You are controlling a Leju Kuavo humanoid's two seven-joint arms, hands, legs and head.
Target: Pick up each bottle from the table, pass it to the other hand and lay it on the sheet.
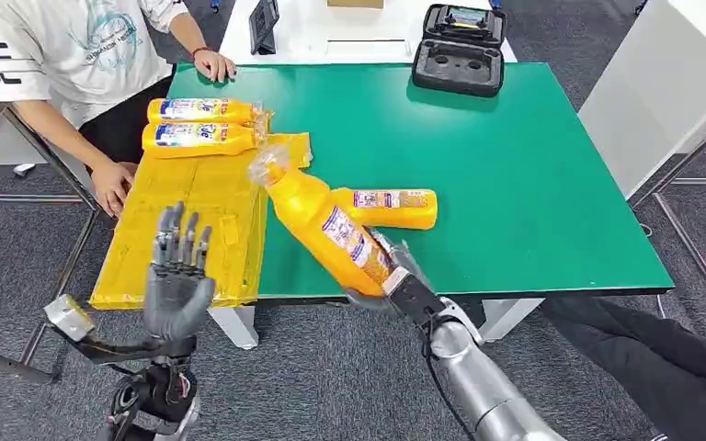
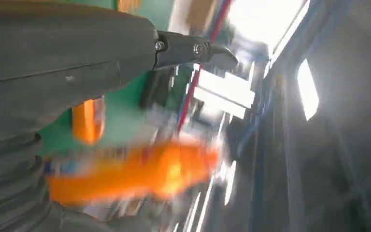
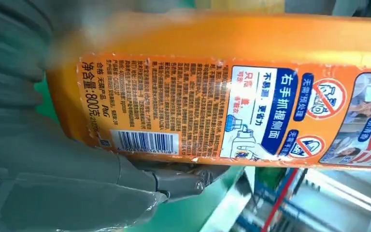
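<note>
On the sheet [image 1: 184,230] two bottles [image 1: 204,124] lie; my right robot hand [image 1: 395,280] grips a third [image 1: 322,220], left robot hand [image 1: 177,276] open, another [image 1: 388,208] on the bench [image 1: 515,184].

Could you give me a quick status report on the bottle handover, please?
Right robot hand grips an orange bottle by its base, tilted toward the left. Left robot hand open, raised. Two bottles on the yellow sheet. One bottle left on the table.

I see a glossy orange plastic bottle [image 1: 326,230] with a paper label, a crinkled yellow plastic sheet [image 1: 184,234], and the table's [image 1: 515,165] matt green top.
</note>
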